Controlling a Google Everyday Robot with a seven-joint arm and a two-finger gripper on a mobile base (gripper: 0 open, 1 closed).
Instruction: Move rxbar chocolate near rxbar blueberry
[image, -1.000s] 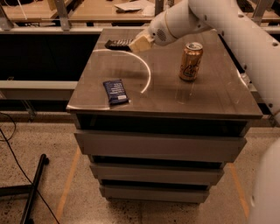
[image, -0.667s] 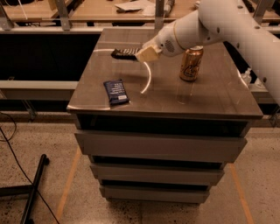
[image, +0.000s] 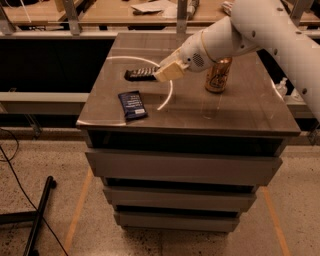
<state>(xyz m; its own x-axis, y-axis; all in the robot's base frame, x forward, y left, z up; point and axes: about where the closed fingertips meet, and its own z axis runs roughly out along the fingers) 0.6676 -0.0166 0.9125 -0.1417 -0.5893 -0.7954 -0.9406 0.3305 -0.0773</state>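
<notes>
The rxbar chocolate (image: 139, 75), a narrow black-wrapped bar, sticks out to the left of my gripper (image: 161, 73), which is opening at its right end and letting it go just above the left middle of the cabinet top. The rxbar blueberry (image: 132, 104), a flat navy-blue bar with white print, lies near the front left corner of the top, a short way in front of the black bar. My white arm reaches in from the upper right.
A brown drink can (image: 218, 75) stands upright right of centre on the dark cabinet top (image: 225, 112), just behind my forearm. Drawers sit below the top. A workbench (image: 125, 12) with papers stands behind. A cable and a black stand leg (image: 40, 212) lie on the floor at left.
My gripper has carried the rxbar chocolate from the far left edge of the top toward the front, closer to the rxbar blueberry. The can and the blue bar have not moved.
</notes>
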